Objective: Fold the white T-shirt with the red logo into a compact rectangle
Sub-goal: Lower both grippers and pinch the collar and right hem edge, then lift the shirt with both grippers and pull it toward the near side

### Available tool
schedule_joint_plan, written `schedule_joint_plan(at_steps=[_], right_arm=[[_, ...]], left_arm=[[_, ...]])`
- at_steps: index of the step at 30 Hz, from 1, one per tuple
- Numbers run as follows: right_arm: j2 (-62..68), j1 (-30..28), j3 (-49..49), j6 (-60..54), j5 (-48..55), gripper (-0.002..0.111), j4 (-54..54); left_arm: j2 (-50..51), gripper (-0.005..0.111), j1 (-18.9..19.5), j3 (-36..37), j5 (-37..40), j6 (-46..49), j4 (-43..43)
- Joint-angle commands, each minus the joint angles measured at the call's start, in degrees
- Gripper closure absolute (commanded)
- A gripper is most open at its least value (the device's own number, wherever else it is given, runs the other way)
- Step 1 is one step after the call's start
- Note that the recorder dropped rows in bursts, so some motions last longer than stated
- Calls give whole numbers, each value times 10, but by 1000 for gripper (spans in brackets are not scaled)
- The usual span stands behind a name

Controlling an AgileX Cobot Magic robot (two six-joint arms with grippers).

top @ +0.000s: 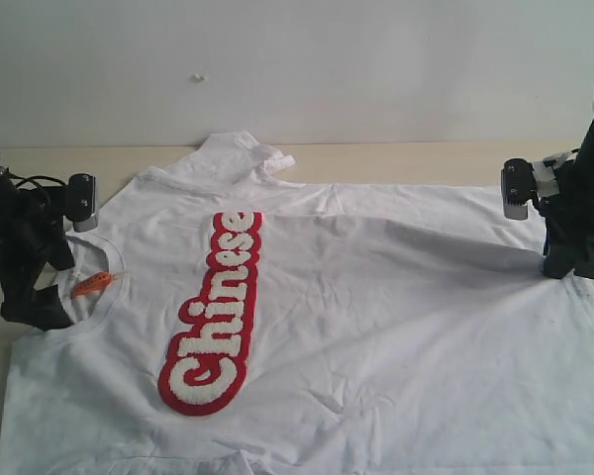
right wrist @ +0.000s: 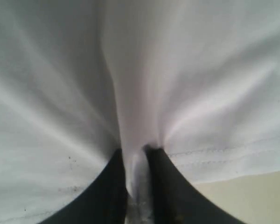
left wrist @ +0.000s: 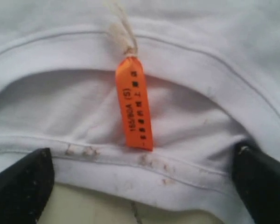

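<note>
The white T-shirt (top: 376,317) lay flat on the desk (top: 396,158), long axis running 9 to 3 o'clock. The left hand (top: 38,309), jaws spread wide, straddled the collar (left wrist: 144,163) at 9, gripping nothing; the right hand (top: 572,265) was pinched onto the hem (right wrist: 214,156) at 3.

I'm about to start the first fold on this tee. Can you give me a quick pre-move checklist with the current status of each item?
1. Right-side grip: ok. The right gripper is shut on a pinch of the white T-shirt.
2. Left-side grip: not ok. The left gripper is open, its fingers wide apart along the collar.
3. Tag clear of fingers: ok. The orange neck tag lies between them, untouched.
4. Shirt flat: mostly. It is wrinkled, and the far sleeve is rumpled.
5. Print side up: ok. The red logo faces up.
6. Near edge: cannot tell. It runs out of the exterior view.
</note>
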Motion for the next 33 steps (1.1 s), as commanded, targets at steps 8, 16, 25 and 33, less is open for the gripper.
schedule_joint_plan(at_steps=[8, 16, 25, 33], right_arm=[[18, -1, 8, 3, 21, 91, -25], [18, -1, 8, 3, 21, 91, -25], [18, -1, 8, 85, 19, 103, -30], [16, -1, 8, 84, 29, 108, -60]], left_arm=[[24, 2, -1, 6, -78, -2, 0], [24, 17, -1, 6, -81, 0, 3], [23, 107, -2, 6, -16, 15, 65], [20, 107, -3, 6, 4, -2, 85]])
